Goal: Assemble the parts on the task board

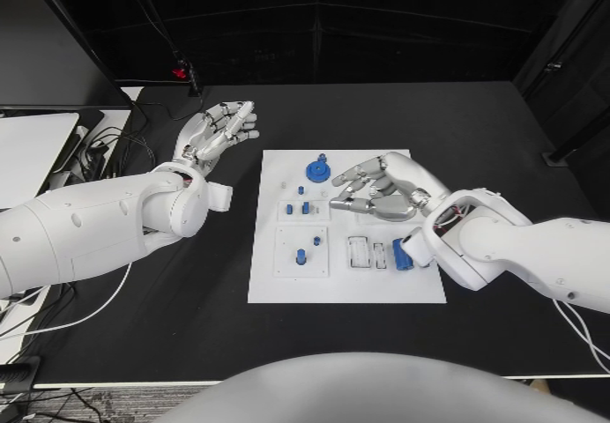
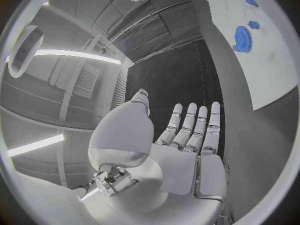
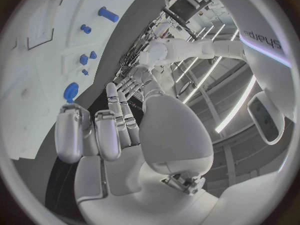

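Note:
The white task board lies in the middle of the black table. A blue gear sits near its far edge, several small blue parts stand in its left half, and a blue cylinder lies at its right side. My right hand hovers over the board just right of the gear, fingers bent and holding nothing. My left hand is raised off the board's far left corner, fingers spread and empty. The left wrist view shows the left hand, board and gear. The right wrist view shows the right hand, gear and cylinder.
A pale monitor and loose cables lie at the table's left edge. Two white rectangular frames sit on the board beside the cylinder. Bare black table lies right of the board.

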